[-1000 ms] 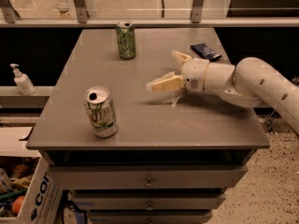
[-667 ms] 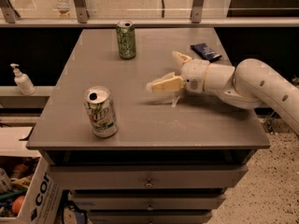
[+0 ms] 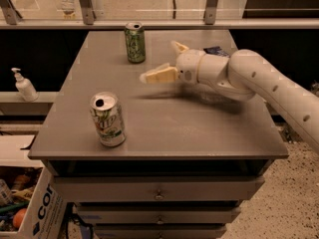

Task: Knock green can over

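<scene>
The green can [image 3: 134,43] stands upright near the back edge of the grey table [image 3: 199,133], left of centre; its body is green with pale markings and its top is silver. My gripper [image 3: 165,61] hovers over the table just right of and slightly in front of the can, apart from it. Its pale fingers [image 3: 158,75] are spread open with nothing between them. The white arm [image 3: 269,81] reaches in from the right.
A mostly white can with a green logo [image 3: 107,118] stands upright near the table's front left. A dark packet [image 3: 217,50] lies behind the gripper's wrist. A soap dispenser [image 3: 24,85] sits on a shelf at the left. A cardboard box [image 3: 35,213] is on the floor at lower left.
My gripper has moved left and toward the back of the table, closer to the green can. Both cans stand as before.
</scene>
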Motion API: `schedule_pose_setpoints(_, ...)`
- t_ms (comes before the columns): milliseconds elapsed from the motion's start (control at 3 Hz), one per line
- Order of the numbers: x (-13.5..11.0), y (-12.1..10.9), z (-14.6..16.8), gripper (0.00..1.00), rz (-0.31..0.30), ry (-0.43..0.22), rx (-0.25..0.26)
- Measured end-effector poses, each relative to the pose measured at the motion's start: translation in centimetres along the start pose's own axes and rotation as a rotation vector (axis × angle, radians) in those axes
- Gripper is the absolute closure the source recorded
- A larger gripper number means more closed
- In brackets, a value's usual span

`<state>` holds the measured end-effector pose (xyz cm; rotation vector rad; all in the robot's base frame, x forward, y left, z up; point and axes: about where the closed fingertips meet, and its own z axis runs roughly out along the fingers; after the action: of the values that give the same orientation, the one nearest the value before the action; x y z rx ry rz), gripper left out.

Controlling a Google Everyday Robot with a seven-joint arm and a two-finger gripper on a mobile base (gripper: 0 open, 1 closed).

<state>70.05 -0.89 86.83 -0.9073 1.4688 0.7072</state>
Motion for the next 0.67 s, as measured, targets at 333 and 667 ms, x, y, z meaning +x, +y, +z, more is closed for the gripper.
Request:
schedule_pose_setpoints(333, -0.8, -2.0, 4.0, 0.00, -0.026, 0.011, 0.007)
schedule_pose_setpoints(667, -0.5, -3.9, 8.0, 0.00, -0.024, 0.028, 0.016)
